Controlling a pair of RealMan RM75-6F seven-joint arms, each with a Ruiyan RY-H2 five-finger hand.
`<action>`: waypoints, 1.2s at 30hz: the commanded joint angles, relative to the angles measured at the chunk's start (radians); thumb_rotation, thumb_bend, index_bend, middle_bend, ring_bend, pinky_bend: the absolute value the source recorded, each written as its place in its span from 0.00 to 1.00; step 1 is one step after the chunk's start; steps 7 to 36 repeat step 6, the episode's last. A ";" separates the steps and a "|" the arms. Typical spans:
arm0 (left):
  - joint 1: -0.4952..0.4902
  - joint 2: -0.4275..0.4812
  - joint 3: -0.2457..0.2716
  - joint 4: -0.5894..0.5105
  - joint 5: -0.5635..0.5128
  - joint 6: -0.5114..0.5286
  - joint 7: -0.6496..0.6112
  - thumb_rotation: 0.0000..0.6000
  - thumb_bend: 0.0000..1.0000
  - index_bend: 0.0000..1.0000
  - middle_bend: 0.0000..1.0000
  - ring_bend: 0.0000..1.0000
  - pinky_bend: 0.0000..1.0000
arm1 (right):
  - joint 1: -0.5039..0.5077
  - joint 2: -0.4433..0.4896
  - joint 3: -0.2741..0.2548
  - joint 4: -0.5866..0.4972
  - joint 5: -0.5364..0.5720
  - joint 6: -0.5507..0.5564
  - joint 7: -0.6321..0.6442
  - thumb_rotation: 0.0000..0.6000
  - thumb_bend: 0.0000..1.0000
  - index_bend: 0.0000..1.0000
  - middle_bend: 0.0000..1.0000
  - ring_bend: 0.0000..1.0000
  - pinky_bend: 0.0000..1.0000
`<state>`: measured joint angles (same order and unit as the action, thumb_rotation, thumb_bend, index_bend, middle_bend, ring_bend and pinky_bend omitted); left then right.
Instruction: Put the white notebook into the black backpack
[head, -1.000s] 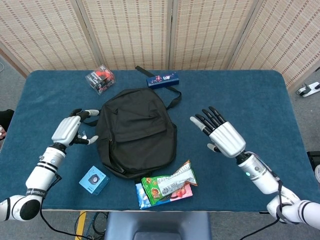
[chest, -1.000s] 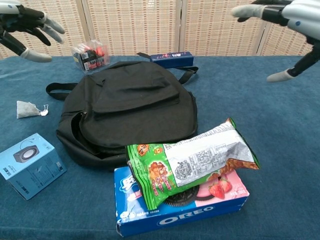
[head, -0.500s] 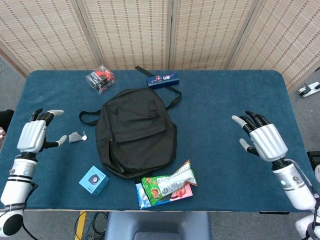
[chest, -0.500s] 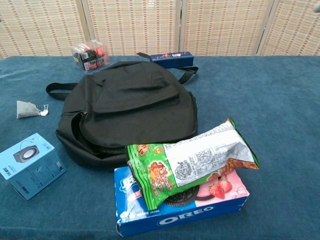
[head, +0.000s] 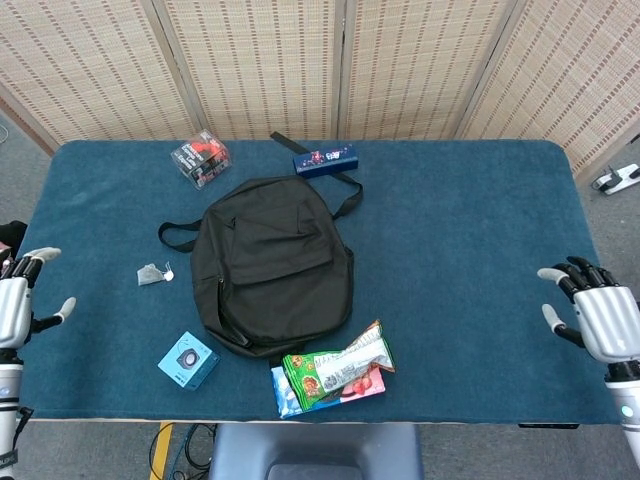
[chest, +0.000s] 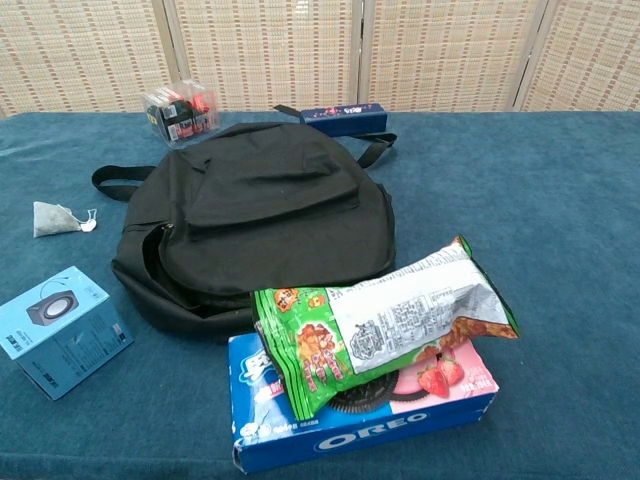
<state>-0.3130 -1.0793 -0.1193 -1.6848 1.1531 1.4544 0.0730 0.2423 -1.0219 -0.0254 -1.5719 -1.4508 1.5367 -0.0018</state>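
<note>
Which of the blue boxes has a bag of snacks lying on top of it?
The blue Oreo cookie box at the table's near edge. The green snack bag lies across it. The light blue speaker box and the dark blue box behind the black backpack have nothing on them.

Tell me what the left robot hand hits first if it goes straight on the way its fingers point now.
Probably nothing soon. The left robot hand sits at the table's left edge with its fingers aimed toward the far side. That strip of blue cloth looks free; the tea bag lies off to its right. Height is unclear.
</note>
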 joint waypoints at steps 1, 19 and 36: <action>0.038 -0.011 0.015 0.001 0.021 0.041 0.014 1.00 0.26 0.28 0.21 0.22 0.05 | -0.040 -0.002 0.000 -0.003 0.013 0.026 0.008 1.00 0.34 0.33 0.33 0.18 0.29; 0.090 -0.007 0.044 -0.019 0.028 0.067 0.056 1.00 0.26 0.28 0.21 0.21 0.04 | -0.072 -0.013 0.005 0.014 0.007 0.032 0.027 1.00 0.34 0.34 0.33 0.19 0.29; 0.090 -0.007 0.044 -0.019 0.028 0.067 0.056 1.00 0.26 0.28 0.21 0.21 0.04 | -0.072 -0.013 0.005 0.014 0.007 0.032 0.027 1.00 0.34 0.34 0.33 0.19 0.29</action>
